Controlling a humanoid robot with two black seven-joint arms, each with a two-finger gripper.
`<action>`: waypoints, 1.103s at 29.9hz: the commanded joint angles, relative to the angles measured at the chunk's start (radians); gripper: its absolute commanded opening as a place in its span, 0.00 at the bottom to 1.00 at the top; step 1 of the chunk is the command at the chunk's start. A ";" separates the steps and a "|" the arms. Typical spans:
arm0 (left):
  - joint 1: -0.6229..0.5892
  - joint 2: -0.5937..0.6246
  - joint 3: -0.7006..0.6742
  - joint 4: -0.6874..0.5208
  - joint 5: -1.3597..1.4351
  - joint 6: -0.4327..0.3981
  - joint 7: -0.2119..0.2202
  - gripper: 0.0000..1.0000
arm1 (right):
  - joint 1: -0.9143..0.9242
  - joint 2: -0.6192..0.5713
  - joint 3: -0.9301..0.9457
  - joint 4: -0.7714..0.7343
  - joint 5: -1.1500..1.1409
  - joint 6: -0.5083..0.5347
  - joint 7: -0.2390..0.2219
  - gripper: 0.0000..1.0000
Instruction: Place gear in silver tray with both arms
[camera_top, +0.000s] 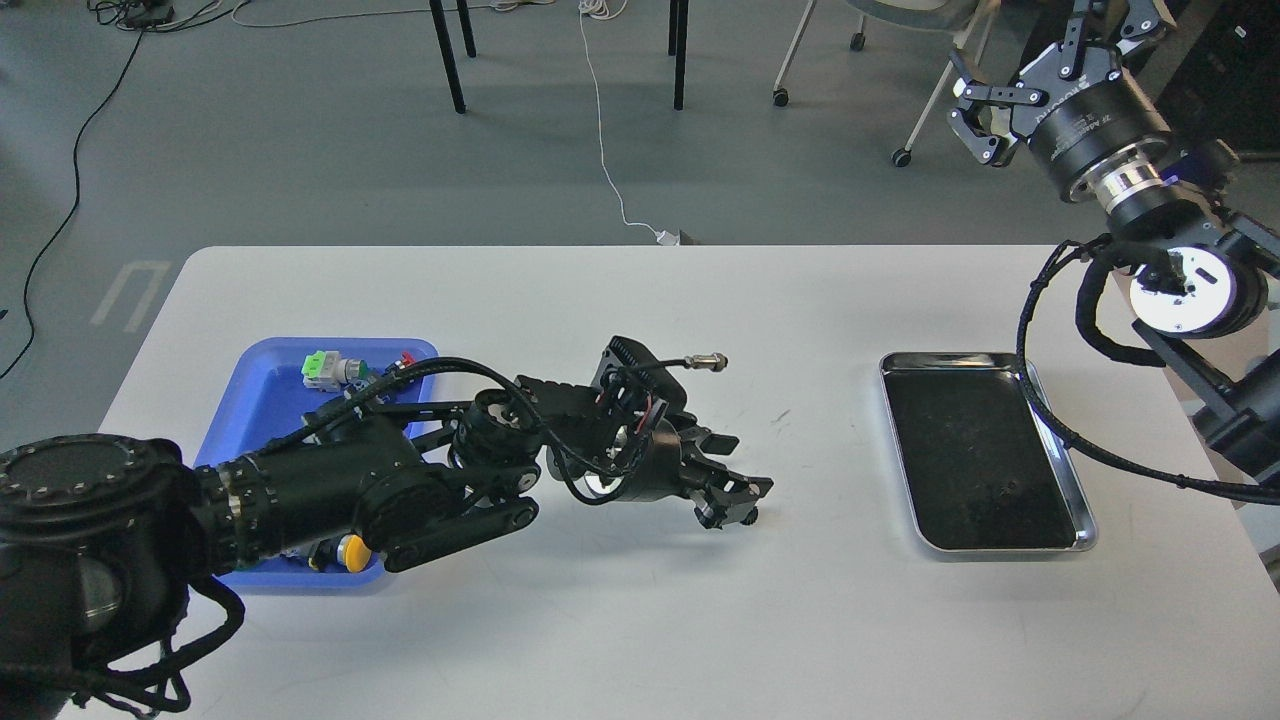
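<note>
The left gripper (728, 492) hovers low over mid-surface with nothing between its open fingers. The silver tray (1084, 520) lies well right, empty. The right gripper (985, 112), parted and empty, waits far right. A loose pinch could drop the piece during handover.

Silver tray (1062, 455) seen as polished metal with shiny rim and dark reflective bottom, beyond the left gripper's (735, 490) matt black fingers, blue tray (262, 400) of smooth glossy plastic behind them, table (640, 620) surfaced in smooth matt white, arm joints ringed in bright metal
</note>
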 joint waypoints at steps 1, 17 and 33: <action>0.001 0.085 -0.158 0.000 -0.171 -0.008 -0.001 0.75 | 0.025 -0.066 -0.003 0.019 0.000 0.020 -0.002 0.99; 0.043 0.427 -0.466 0.015 -1.454 -0.065 -0.047 0.97 | 0.409 -0.114 -0.515 0.009 -0.199 0.089 0.009 0.99; 0.225 0.492 -0.677 0.045 -1.647 -0.065 -0.044 0.98 | 0.720 0.240 -1.142 0.026 -0.690 0.078 0.014 0.98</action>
